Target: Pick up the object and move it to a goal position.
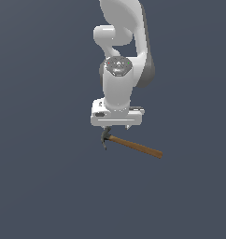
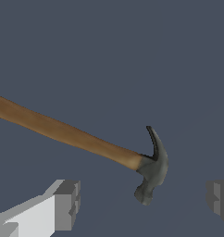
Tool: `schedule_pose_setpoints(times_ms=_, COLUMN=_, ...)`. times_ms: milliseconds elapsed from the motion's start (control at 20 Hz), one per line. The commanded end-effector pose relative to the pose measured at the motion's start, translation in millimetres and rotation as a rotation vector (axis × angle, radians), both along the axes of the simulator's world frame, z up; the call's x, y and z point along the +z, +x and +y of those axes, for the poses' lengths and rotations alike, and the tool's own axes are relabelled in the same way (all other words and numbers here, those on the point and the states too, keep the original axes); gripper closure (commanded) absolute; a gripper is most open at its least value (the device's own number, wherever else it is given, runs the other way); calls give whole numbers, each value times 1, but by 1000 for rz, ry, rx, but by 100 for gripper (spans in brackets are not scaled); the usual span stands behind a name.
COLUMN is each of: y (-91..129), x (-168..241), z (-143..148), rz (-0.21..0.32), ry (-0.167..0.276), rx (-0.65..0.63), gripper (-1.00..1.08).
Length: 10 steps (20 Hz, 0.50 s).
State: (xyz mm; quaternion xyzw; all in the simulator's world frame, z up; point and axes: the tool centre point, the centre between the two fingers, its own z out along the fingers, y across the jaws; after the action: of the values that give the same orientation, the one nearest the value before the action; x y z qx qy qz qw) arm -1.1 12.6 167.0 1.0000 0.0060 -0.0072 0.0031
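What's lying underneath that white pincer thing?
A small hammer lies under the open pincer, dark head between the fingers, wooden handle sticking out sideways. In the exterior view, the pincer partly hides the head.

One small claw hammer [image 1: 131,145] in all, made up of one dark grey metal head and one long brown wooden handle, with no second tool of any kind beside it. One white robot arm [image 1: 118,70], ending in one white gripper [image 1: 116,128] with two grey-tipped fingers [image 2: 66,203], both visible in the wrist view. One flat, dark blue-grey ground surface [image 1: 40,186] under it all.
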Motion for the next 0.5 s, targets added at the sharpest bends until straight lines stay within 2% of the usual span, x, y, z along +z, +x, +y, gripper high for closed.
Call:
schedule_pose_setpoints(times_ms=0, y=0, x=0, z=0, rz=0, ry=0, rx=0, gripper=-92)
schedule_pose_setpoints(times_ms=450, y=2, x=-4, z=3, rz=-2, ry=10, rx=28, gripper=-92)
